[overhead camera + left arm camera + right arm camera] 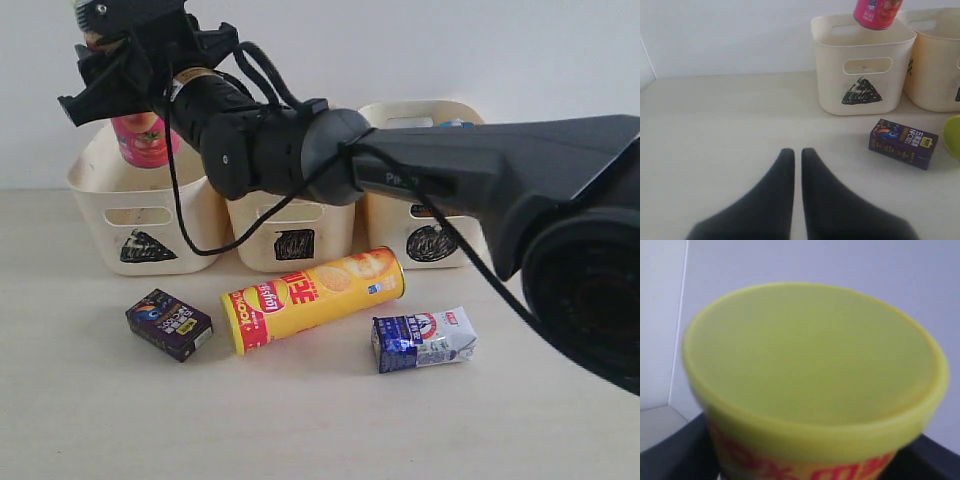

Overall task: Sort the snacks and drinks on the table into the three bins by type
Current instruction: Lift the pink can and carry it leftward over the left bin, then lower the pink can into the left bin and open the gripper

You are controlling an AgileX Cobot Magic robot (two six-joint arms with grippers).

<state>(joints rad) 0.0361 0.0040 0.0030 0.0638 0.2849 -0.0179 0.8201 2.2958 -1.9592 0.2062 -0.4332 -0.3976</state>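
My right gripper point(125, 75) pinches the tall pink chip tube with yellow-green cap point(145, 140), upright; the cream plastic triangle-marked bin point(100, 190) lies directly beneath my hand. My left gripper point(797, 155) is pressed together, empty.

pink tube point(145, 140) over triangle bin point(110, 195), front table point(300, 420) open
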